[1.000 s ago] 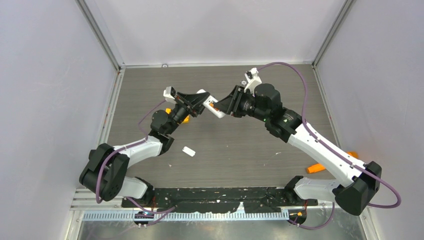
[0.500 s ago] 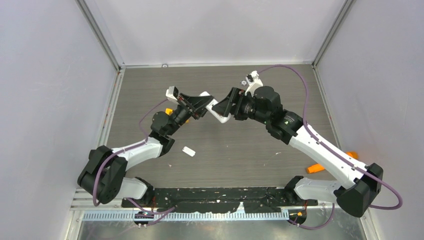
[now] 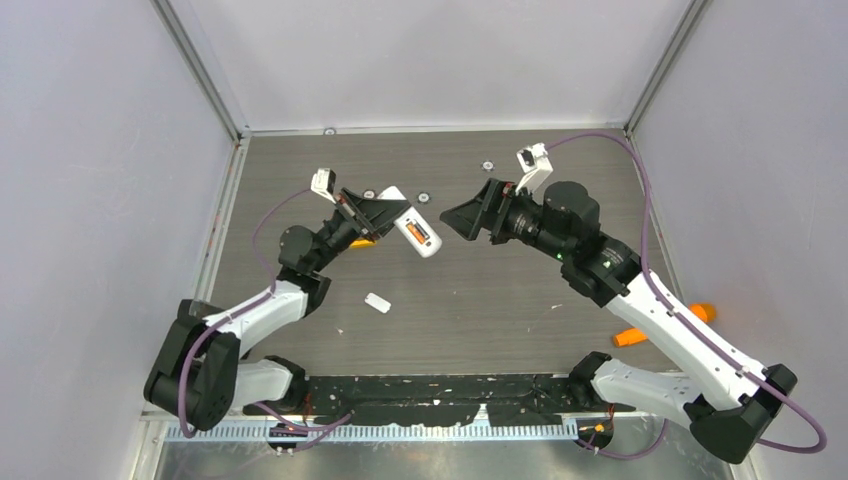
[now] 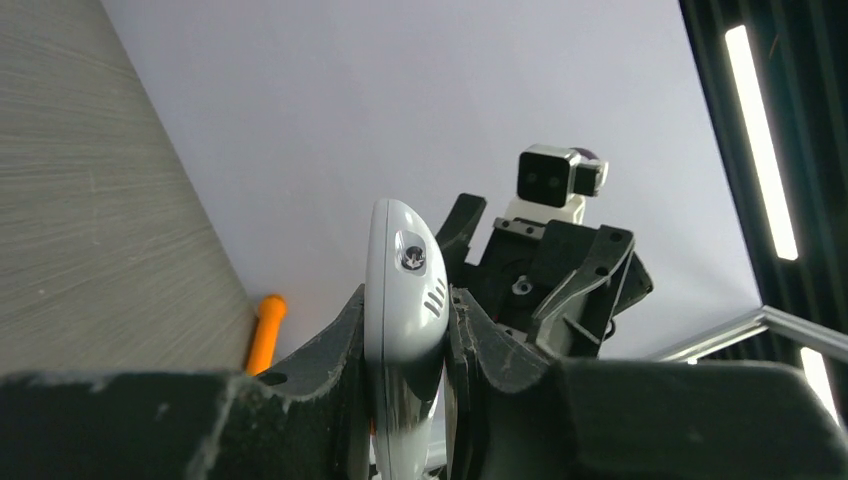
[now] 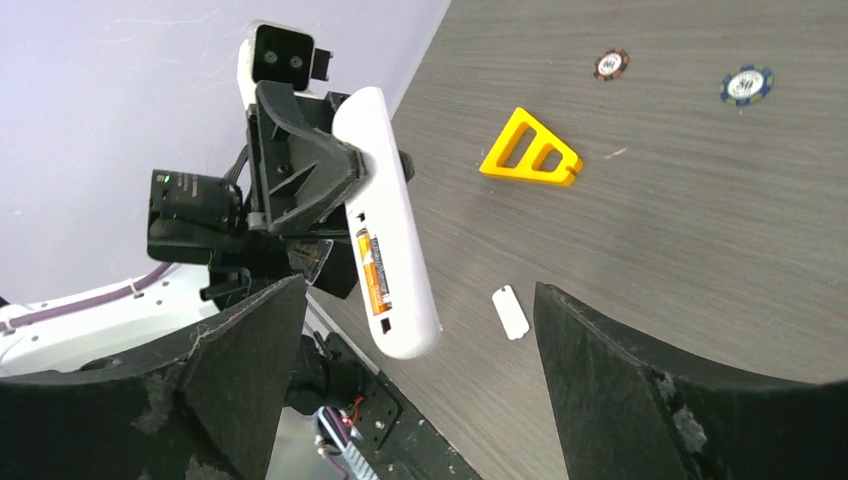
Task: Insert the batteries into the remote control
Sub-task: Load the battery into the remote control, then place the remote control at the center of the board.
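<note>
My left gripper [image 3: 386, 212] is shut on the white remote control [image 3: 411, 231] and holds it above the table, its open back turned up. An orange battery [image 3: 421, 235] lies in the compartment. In the right wrist view the remote control [image 5: 385, 215] hangs slantwise with the battery [image 5: 372, 272] showing near its lower end. In the left wrist view the remote control [image 4: 400, 290] is pinched edge-on between my left gripper's [image 4: 405, 345] jaws. My right gripper [image 3: 458, 220] stands open and empty just right of the remote, not touching it; its jaws [image 5: 420, 380] are wide apart.
A small white tab [image 3: 377, 302] lies on the table below the remote. A yellow triangle [image 5: 530, 150] sits under the left arm. Poker chips [image 3: 488, 166] lie at the back. An orange stick [image 3: 632, 336] lies at the right edge.
My right gripper has opened and pulled back to the right, away from the remote's end. The left arm has swung the remote slightly left, its battery compartment now facing up.
</note>
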You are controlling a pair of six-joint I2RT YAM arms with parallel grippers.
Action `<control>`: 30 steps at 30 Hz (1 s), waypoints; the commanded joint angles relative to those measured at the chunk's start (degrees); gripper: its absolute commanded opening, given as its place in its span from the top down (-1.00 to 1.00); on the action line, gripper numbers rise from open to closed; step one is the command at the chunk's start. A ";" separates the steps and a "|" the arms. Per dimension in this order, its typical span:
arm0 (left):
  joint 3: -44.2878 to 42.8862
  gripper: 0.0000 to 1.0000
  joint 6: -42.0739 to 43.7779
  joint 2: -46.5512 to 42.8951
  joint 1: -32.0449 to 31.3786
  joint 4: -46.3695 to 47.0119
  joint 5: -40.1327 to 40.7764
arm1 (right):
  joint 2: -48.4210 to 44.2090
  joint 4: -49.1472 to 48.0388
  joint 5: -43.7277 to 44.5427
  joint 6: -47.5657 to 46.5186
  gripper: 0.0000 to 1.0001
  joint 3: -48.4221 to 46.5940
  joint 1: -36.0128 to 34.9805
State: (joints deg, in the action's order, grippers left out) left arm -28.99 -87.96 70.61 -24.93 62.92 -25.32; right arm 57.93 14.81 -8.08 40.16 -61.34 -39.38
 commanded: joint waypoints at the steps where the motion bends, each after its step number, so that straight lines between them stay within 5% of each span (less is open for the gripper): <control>1: 0.26 1.00 5.39 -2.79 3.55 3.74 -9.76 | -2.15 -3.14 -1.91 -8.37 -0.76 -0.80 0.47; 5: 0.10 1.00 10.74 -7.30 6.07 -2.85 -13.97 | -1.71 -1.39 -1.66 -13.47 -0.73 -1.28 0.60; 11: -3.98 1.00 25.85 -17.06 6.69 -30.88 -12.06 | 2.99 -1.17 -10.23 -18.63 -0.74 -3.46 0.10; 15: -5.33 1.00 27.77 -20.14 6.74 -40.63 -8.60 | 6.27 0.08 -7.62 -25.80 -0.76 -7.82 -6.79; 21: -4.48 1.00 23.84 -23.11 6.73 -44.70 -3.70 | 14.63 4.01 2.21 -34.12 -0.78 -15.60 -17.18; 30: -4.10 1.00 19.44 -26.14 6.79 -47.37 -1.05 | 22.34 7.62 8.95 -39.19 -0.77 -20.66 -21.98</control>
State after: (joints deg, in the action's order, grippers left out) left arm -32.12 -66.24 45.93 -18.35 15.64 -27.97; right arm 78.59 20.43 -4.29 5.13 -78.37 -59.92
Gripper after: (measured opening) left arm 0.256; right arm 0.888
